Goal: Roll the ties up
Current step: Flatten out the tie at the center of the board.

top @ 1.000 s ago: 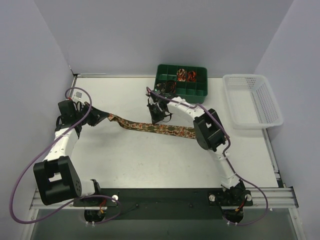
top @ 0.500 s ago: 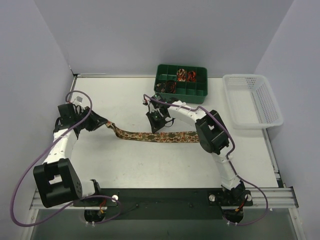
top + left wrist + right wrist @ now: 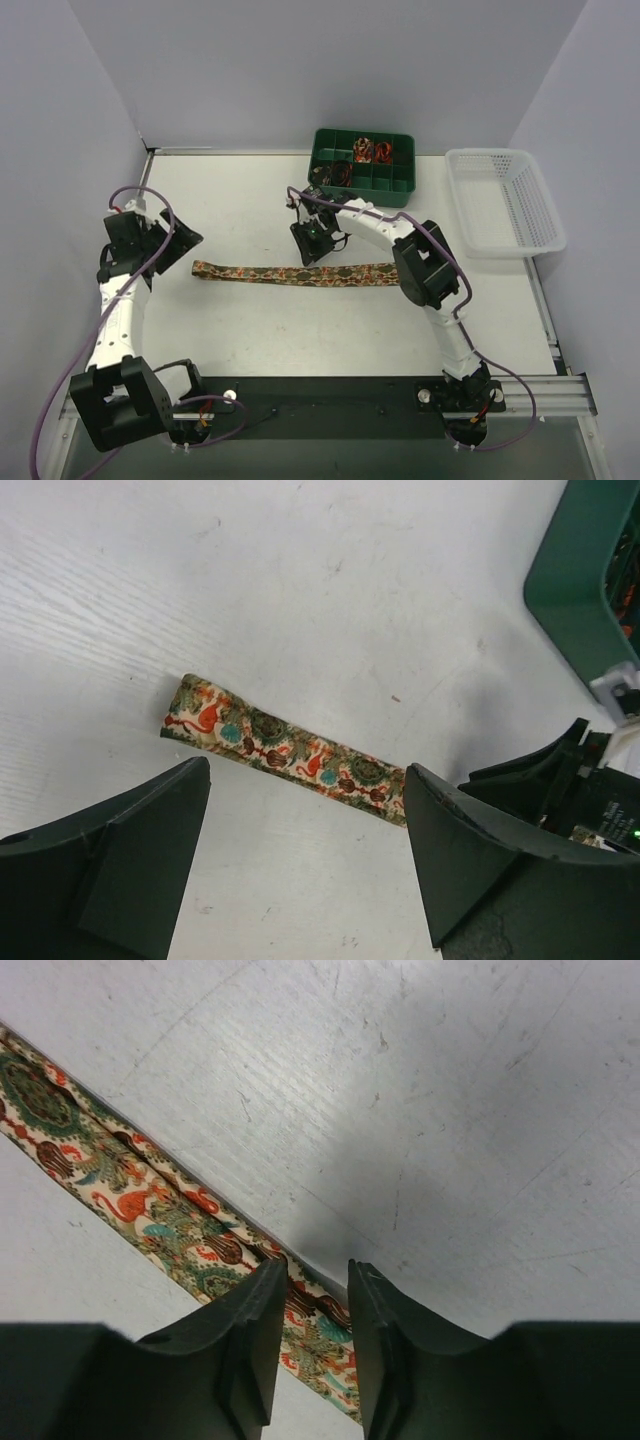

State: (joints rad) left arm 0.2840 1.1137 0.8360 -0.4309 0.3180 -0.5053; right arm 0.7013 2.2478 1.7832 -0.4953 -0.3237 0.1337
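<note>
Tie [image 3: 295, 272] lay flat, left-right across centre frame; left gripper [image 3: 185, 240], wide open and empty, nearest its left end; right gripper [image 3: 315, 1275] narrowly parted over mid-length.

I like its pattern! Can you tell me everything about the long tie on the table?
The tie is a narrow fabric strip, brown-gold with red and green ornaments. It lies flat and straight on the white table, not rolled. The open left gripper hangs over one end; the right gripper, slightly open, is close over its middle.
</note>
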